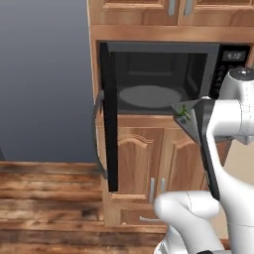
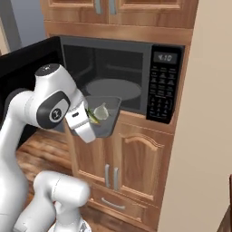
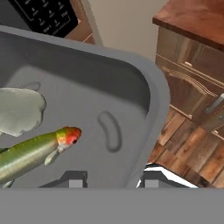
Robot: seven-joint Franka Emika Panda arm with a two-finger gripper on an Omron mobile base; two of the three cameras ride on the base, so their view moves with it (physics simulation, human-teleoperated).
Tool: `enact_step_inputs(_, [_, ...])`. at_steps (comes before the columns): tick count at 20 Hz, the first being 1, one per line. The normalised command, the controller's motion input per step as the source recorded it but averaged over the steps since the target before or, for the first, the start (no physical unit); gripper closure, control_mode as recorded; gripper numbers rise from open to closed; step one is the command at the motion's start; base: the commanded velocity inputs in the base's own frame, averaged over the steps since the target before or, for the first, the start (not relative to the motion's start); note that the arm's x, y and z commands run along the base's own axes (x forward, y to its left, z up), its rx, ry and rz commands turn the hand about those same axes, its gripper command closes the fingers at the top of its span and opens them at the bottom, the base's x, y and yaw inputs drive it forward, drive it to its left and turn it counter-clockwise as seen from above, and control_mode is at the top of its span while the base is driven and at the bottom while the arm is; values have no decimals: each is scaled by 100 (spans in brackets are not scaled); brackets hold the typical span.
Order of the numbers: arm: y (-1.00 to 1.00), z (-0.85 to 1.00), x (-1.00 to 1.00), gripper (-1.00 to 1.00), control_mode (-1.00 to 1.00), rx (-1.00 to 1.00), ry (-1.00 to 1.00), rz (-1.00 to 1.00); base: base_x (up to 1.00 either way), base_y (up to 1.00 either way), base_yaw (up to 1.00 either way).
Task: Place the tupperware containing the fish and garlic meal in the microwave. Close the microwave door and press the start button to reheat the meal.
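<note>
Just below the microwave (image 2: pixel 118 77) mouth, the tub (image 2: pixel 103 118) hangs in the air in front of the wooden cabinets (image 2: pixel 131 158), not yet inside the cavity. Door (image 1: pixel 110 119) swung fully open to the left; turntable (image 1: pixel 150 95) bare. Gripper (image 3: pixel 111 178) pinches the tub's rim, one fingertip inside the wall, one outside, jaws at a middling gap clamped on the plastic. Inside: a green fish (image 3: pixel 37 151) with a reddish head and a pale garlic (image 3: pixel 19 109) piece, both loose on the floor of the tub.

Handling, judged: tub looks light, thin-walled, stiff enough but smooth, so an edge pinch could let it pivot or slip. Flared sides give little to bite on. Contents are free to slide, so keep it level. Nothing fragile. Best hold is where it is now, mid rim, wall between the tips. Keypad (image 2: pixel 164 93) sits right of the cavity.
</note>
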Motion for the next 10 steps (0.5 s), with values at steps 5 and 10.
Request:
enact_step_inputs(5, [0, 0, 0, 100, 100, 0, 0, 0, 44, 0, 27])
enact_step_inputs(10, [0, 0, 0, 100, 100, 0, 0, 0, 36, 0, 28])
